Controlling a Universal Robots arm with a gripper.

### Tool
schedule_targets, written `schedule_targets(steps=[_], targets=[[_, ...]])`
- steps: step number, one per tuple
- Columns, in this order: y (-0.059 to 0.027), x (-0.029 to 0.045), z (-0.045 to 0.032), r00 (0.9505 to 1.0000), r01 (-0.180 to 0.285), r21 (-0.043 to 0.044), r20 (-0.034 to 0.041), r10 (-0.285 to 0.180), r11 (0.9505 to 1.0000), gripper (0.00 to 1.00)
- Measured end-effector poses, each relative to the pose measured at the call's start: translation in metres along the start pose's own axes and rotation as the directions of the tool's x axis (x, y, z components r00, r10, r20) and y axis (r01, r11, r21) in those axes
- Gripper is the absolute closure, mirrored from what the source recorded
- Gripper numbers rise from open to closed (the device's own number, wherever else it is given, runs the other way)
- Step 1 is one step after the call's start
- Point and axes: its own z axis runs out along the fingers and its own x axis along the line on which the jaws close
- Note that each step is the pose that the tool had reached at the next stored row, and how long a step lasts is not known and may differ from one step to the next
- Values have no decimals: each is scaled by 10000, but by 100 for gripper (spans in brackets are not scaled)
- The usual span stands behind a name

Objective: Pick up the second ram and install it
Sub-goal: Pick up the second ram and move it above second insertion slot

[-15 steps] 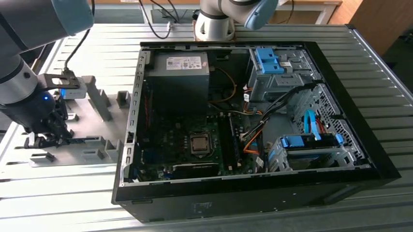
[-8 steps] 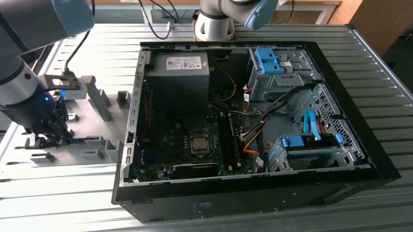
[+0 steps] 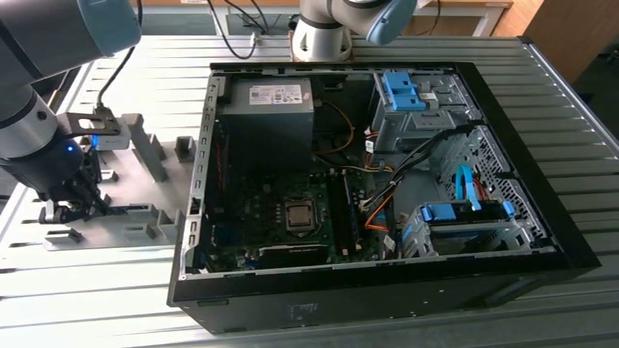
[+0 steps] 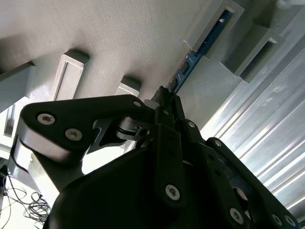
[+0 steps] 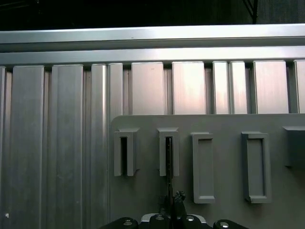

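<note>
The hand [image 4: 167, 94] pinches the second ram [image 4: 190, 59], seated in its slotted holder [image 4: 119, 33] at nine o'clock of the computer case [image 3: 387, 304]; lifting and installing remain.

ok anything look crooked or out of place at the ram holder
Nothing stands out. The thin blue circuit-board ram stick stands on edge, straight in its slot of the grey slotted holder plate, with the gripper closed on it. The neighbouring slots look intact.
</note>
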Motion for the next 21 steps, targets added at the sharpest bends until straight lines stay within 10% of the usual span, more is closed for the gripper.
schedule_targets(steps=[21], targets=[[1,-1,-34,10000,0,0,0,0,10000,86]])
